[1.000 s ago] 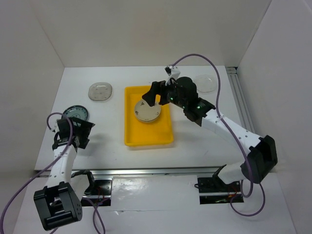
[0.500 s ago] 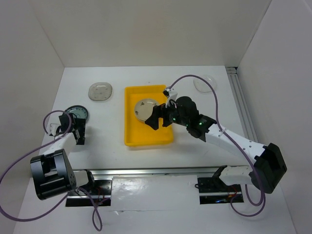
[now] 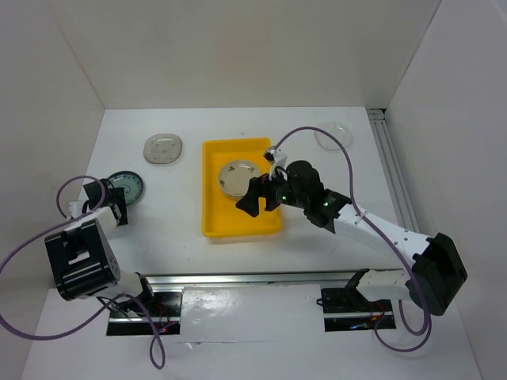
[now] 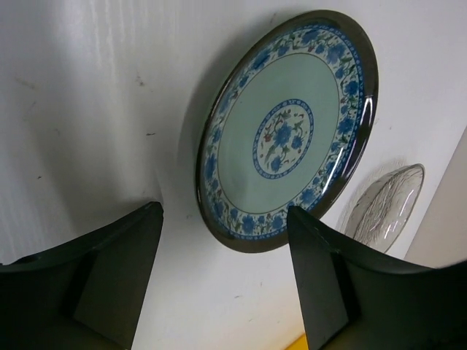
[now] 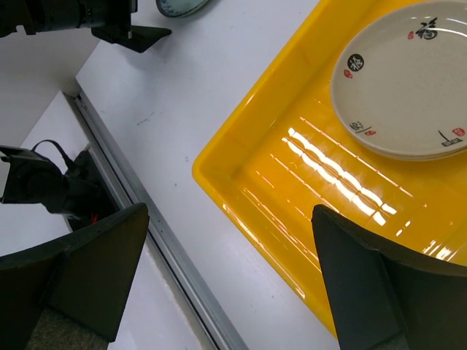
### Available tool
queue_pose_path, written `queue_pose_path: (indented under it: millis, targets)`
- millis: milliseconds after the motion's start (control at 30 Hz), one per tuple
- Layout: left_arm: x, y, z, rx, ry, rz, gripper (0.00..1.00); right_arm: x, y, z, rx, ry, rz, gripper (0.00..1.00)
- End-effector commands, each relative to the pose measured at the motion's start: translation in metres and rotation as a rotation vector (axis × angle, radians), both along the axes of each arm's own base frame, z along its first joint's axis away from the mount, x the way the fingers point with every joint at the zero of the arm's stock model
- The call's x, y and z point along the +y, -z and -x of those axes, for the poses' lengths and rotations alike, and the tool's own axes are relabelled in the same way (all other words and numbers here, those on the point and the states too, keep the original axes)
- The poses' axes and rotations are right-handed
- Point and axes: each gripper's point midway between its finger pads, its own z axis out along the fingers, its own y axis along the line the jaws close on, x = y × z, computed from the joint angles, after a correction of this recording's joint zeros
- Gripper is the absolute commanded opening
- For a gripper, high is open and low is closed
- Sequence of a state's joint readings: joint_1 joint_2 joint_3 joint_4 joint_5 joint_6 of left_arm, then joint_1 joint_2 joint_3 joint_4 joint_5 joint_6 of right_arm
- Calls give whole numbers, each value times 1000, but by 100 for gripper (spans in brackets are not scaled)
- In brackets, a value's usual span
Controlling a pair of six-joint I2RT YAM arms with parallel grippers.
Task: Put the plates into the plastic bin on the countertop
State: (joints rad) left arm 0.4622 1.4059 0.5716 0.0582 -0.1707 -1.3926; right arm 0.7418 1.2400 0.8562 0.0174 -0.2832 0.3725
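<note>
The yellow plastic bin (image 3: 214, 218) sits mid-countertop and holds a cream plate (image 3: 238, 176) with dark marks (image 5: 408, 80). My right gripper (image 3: 252, 199) hovers open over the bin's near side with nothing between its fingers (image 5: 230, 277). A blue-patterned plate (image 3: 127, 186) lies at the left. My left gripper (image 3: 111, 207) stands open just short of its near rim (image 4: 288, 131), its fingers apart (image 4: 226, 284) and empty. A white-grey plate (image 3: 163, 148) lies further back (image 4: 383, 208). A clear glass plate (image 3: 333, 134) sits at the back right.
White walls close the countertop (image 3: 158, 229) on three sides. A metal rail (image 3: 253, 277) runs along the near edge (image 5: 146, 226), and another rail (image 3: 390, 158) lines the right side. Purple cables (image 3: 317, 134) loop above the right arm.
My right gripper has drawn back from the cream plate toward the bin's near side. The left arm has swung left and its gripper now sits lower beside the blue-patterned plate.
</note>
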Motion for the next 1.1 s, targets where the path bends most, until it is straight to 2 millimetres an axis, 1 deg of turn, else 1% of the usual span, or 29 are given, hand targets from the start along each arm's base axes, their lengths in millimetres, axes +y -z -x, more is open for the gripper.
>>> queue_pose_path:
  millis: [0,33,67,100,133,200,233,333,433,467,500,533,567,600,667,700,800,833,867,933,967,1000,1033,1067]
  targets:
    - [-1,21,11,87,-7,28,82,6,-20,2,-64,-28,-60,100]
    - [-1,26,12,100,-7,35,78,6,-20,2,-64,-28,-60,100]
    - [-1,25,8,95,-2,40,72,6,-20,2,-64,-28,-60,100]
    - [1,22,4,89,-2,37,70,5,-23,3,-71,-28,-66,100]
    - [0,27,5,101,-2,43,70,6,-25,2,-78,-28,-72,100]
    - [-1,31,8,119,-2,52,64,6,-25,2,-78,-28,-72,100]
    - [0,29,5,111,-2,48,64,6,-25,2,-78,-28,-72,100]
    - [-1,37,7,142,-1,64,64,6,-26,2,-71,-26,-76,100]
    - [-4,41,5,148,10,85,58,6,-28,2,-77,-26,-83,100]
    - [-4,44,5,161,10,92,52,7,-28,2,-70,-23,-87,100]
    - [-4,44,5,161,10,92,45,6,-32,3,-78,-23,-94,100]
    - [-4,48,6,171,10,96,35,5,-32,1,-79,-14,-92,100]
    - [-4,48,6,171,10,97,34,4,-37,3,-90,-14,-101,100]
    - [-6,48,5,167,16,103,34,3,-34,3,-82,-14,-94,100]
    - [-6,51,6,175,16,107,31,2,-38,2,-91,-4,-98,100]
    - [-6,51,6,176,16,107,31,1,-42,4,-99,-4,-105,100]
    - [-5,51,4,176,16,107,15,0,-39,4,-98,-7,-94,100]
    - [-6,52,7,186,16,113,9,-1,-42,5,-105,-7,-100,100]
    - [-6,50,5,186,16,113,0,-5,-40,1,-101,11,-91,100]
    - [-6,46,5,192,16,116,0,-5,-40,1,-108,9,-87,100]
    - [-3,37,1,172,16,105,0,-5,-38,2,-101,9,-81,100]
    - [-3,32,1,169,16,104,0,-5,-42,1,-108,9,-87,100]
    - [-4,28,2,167,16,103,0,-5,-40,1,-101,9,-81,100]
    - [-2,11,-3,130,16,84,0,-6,-40,-1,-104,22,-77,100]
